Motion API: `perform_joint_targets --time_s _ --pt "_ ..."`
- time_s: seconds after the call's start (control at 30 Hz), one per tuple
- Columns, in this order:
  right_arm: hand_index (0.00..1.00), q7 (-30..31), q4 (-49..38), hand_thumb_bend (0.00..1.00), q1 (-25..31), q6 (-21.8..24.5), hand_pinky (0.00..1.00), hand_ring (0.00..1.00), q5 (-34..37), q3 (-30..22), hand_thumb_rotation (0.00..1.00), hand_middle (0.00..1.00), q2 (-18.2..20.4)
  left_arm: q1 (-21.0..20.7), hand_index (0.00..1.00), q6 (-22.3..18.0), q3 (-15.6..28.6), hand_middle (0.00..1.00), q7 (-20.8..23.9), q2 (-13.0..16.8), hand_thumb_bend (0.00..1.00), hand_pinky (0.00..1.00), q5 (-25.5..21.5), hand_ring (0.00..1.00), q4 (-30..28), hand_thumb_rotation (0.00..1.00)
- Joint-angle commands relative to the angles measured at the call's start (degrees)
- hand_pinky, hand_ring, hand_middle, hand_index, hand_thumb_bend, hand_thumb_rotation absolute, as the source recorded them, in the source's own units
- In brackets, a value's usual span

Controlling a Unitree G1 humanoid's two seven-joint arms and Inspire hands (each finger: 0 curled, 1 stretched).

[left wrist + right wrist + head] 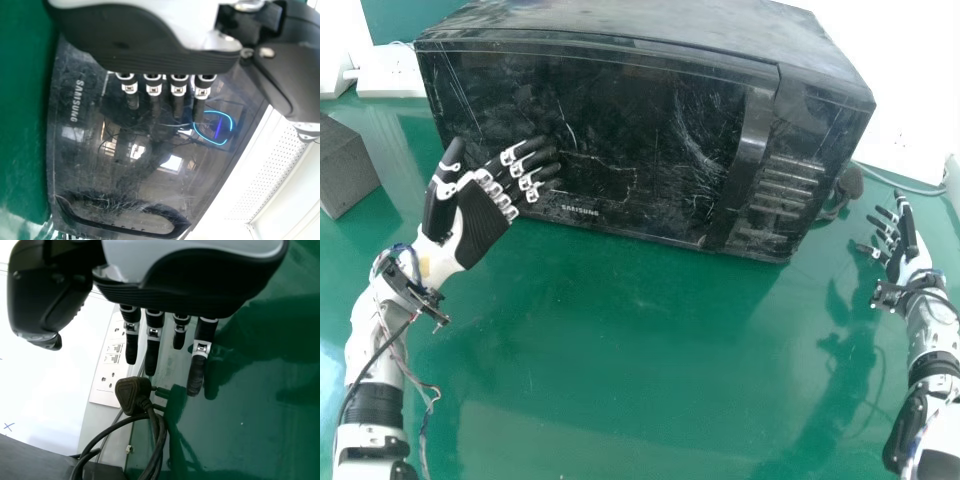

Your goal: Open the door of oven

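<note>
A black microwave-style oven (620, 130) stands on the green table with its door closed; a vertical handle (750, 140) runs near the door's right side. My left hand (480, 222) is before the door's left part, fingers extended toward the glass; contact cannot be told. In the left wrist view the left hand (150, 50) hangs over the glossy door (145, 150), with the handle (120, 225) farther off. Right of the oven, my right hand (905, 245) is open above the table. The right wrist view has the right hand (200, 290) with its fingers extended.
A black plug with its cable (134, 395) lies beside the oven's right side, near a white power strip (107, 370). A dark grey block (344, 168) stands at the table's left edge. Another white socket strip (390, 72) is behind it.
</note>
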Motion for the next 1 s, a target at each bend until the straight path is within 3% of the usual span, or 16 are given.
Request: perform_joint_targets --time_s 0.0,0.1,0.27,0.37,0.87,0.97 --pt "0.87 -0.01 2.06 0.75 3.38 2.56 0.69 0.76 -0.85 0.46 1.00 0.82 1.25 1.55 0.93 1.08 -0.71 0.99 0.68 0.06 1.00 0.89 -0.18 0.99 -2.06 0.87" --pt "0.85 -0.10 1.96 0.79 3.26 2.62 0.65 0.73 -0.78 0.50 1.00 0.80 1.34 1.60 0.93 1.82 -0.96 0.99 1.25 0.07 1.00 0.89 -0.22 0.99 -3.31 0.87" --pt "0.86 -0.35 2.07 0.75 3.26 2.71 0.70 0.76 -0.70 0.32 1.00 0.83 1.28 1.79 0.94 2.61 -1.67 1.00 1.84 0.21 1.00 0.88 -0.04 1.00 -5.47 0.87" --pt "0.85 -0.06 2.07 0.80 3.20 2.90 0.63 0.74 -0.73 0.36 1.00 0.81 1.20 1.88 0.94 3.19 -2.15 0.99 2.61 0.11 1.00 0.88 0.03 0.99 -6.70 0.87" --pt "0.87 -0.04 2.03 0.77 3.12 2.74 0.70 0.77 -0.84 0.64 1.00 0.83 1.31 2.79 0.94 4.75 -3.64 0.98 4.52 0.91 1.00 0.85 0.52 0.98 -10.98 0.88" --pt "0.85 -0.11 1.97 0.79 3.03 2.62 0.66 0.75 -1.00 0.82 1.00 0.81 1.38 2.73 0.94 4.84 -4.01 0.99 3.54 1.34 1.00 0.87 0.50 0.99 -11.12 0.89"
